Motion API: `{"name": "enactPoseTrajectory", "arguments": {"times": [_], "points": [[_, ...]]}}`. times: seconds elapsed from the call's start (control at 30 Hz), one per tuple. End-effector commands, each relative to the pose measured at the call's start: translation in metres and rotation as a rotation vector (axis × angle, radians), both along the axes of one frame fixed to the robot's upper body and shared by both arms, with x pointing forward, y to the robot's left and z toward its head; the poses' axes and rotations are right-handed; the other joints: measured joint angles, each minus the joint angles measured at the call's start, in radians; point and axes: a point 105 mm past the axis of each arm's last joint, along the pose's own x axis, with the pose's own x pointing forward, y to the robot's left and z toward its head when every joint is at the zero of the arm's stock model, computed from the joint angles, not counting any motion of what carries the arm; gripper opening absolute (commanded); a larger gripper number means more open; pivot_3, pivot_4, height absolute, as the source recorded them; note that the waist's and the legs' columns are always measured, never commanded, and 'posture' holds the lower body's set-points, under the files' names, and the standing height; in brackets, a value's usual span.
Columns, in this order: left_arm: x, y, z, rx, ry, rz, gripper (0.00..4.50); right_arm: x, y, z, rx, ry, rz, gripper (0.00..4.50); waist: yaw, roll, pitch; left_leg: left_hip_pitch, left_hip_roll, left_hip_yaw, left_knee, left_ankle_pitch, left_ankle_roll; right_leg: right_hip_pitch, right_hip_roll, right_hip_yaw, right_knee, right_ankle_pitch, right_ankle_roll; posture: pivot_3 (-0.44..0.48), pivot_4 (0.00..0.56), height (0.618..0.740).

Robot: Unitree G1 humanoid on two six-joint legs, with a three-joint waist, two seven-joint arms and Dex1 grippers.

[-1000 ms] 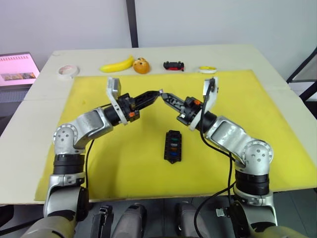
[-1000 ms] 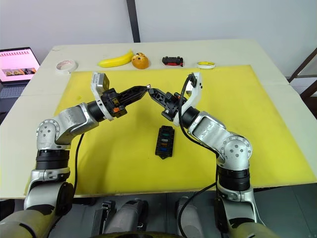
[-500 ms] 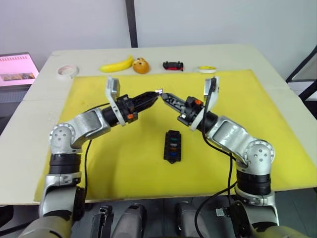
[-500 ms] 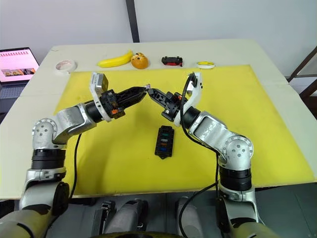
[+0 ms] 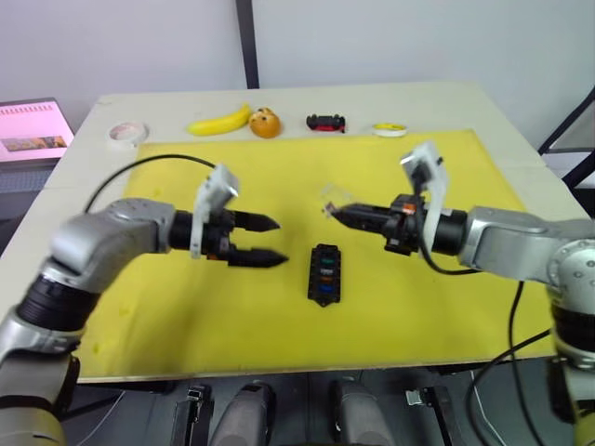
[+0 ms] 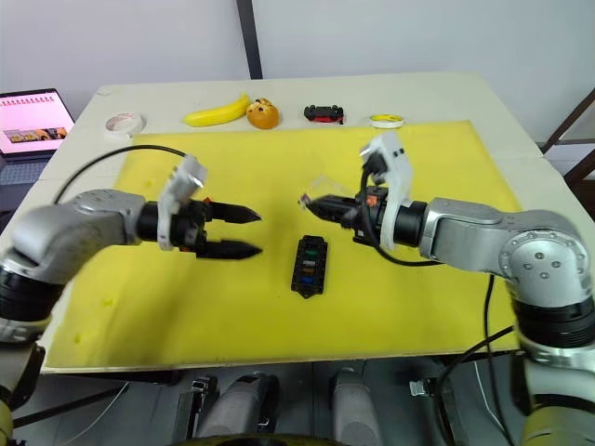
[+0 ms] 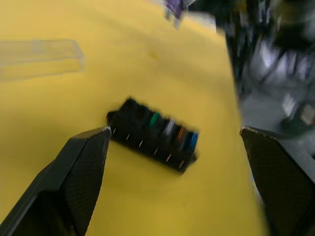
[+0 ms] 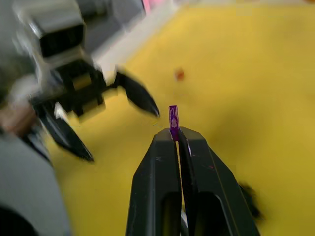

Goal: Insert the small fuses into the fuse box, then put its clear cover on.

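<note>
matt yellow mat [image 5: 232, 307], translucent purple fuse [image 8: 173, 116]

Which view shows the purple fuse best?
The right wrist view: the purple fuse stands pinched at the tips of the right gripper. The left wrist view catches it as a blurred purple speck; in the eye views it is too small to tell.

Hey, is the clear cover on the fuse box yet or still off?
Off. The fuse box sits uncovered with coloured fuses showing in its slots, and the clear cover lies apart from it on the yellow mat.

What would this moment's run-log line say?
left hand: open, empty | right hand: shut on purple fuse | fuse box: on mat, partly filled | clear cover: off, on mat
</note>
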Motion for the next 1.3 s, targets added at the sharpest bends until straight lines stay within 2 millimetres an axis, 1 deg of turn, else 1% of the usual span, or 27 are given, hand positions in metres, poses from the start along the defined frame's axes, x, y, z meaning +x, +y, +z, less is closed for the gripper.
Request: {"name": "enactPoseTrajectory", "arguments": {"times": [0.03, 0.17, 0.3, 0.5, 0.67, 0.97, 1.3], "points": [[0.005, -0.01, -0.005, 0.048, -0.184, -0.074, 4.42, 0.0, 0.001, -0.008, -0.193, -0.116, 0.074, 0.0, 0.002, 0.0, 0.0, -0.001, 0.0, 0.0, 0.0, 0.0, 0.001, 0.0, 0.0, 0.0, 0.0, 0.0, 0.0, 0.0, 0.15, 0.74], [0.01, -0.02, -0.014, 0.062, -0.259, -0.102, 4.42, 0.004, -0.001, -0.022, -0.363, -0.21, 0.149, 0.0, 0.003, -0.001, 0.001, -0.002, -0.001, 0.0, 0.002, -0.001, 0.003, 0.0, -0.002, -0.001, -0.001, 0.0, 0.0, 0.0, 0.15, 0.74], [0.013, -0.026, -0.017, 0.053, -0.278, -0.104, 4.42, 0.009, -0.001, -0.03, -0.433, -0.251, 0.205, 0.0, 0.002, -0.001, 0.001, -0.002, -0.001, 0.0, 0.003, -0.001, 0.003, -0.001, -0.002, -0.001, -0.001, 0.001, 0.001, 0.0, 0.15, 0.74], [0.015, -0.029, -0.022, 0.068, -0.306, -0.104, 4.42, 0.019, -0.001, -0.036, -0.496, -0.309, 0.24, 0.0, 0.003, -0.001, 0.001, -0.002, -0.001, -0.001, 0.003, -0.001, 0.002, -0.001, -0.002, -0.002, 0.0, 0.001, 0.001, 0.0, 0.15, 0.74], [0.015, -0.032, -0.024, 0.07, -0.313, -0.102, 4.42, 0.024, 0.001, -0.037, -0.515, -0.335, 0.261, 0.0, 0.003, -0.001, 0.001, -0.002, -0.001, -0.001, 0.003, 0.0, 0.0, -0.001, -0.002, -0.002, 0.0, 0.001, 0.001, 0.0, 0.15, 0.74], [0.015, -0.035, -0.023, 0.069, -0.32, -0.099, 4.42, 0.024, 0.003, -0.04, -0.531, -0.345, 0.304, 0.0, 0.003, -0.001, 0.001, -0.002, -0.001, -0.001, 0.003, 0.001, -0.002, -0.001, -0.002, -0.002, 0.0, 0.001, 0.001, 0.0, 0.15, 0.74], [0.014, -0.037, -0.022, 0.068, -0.321, -0.101, 4.42, 0.029, 0.004, -0.045, -0.559, -0.361, 0.319, 0.0, 0.003, -0.001, 0.001, -0.002, -0.002, -0.001, 0.004, 0.001, -0.002, -0.001, -0.002, -0.002, 0.001, 0.001, 0.001, 0.0, 0.15, 0.74]]}}
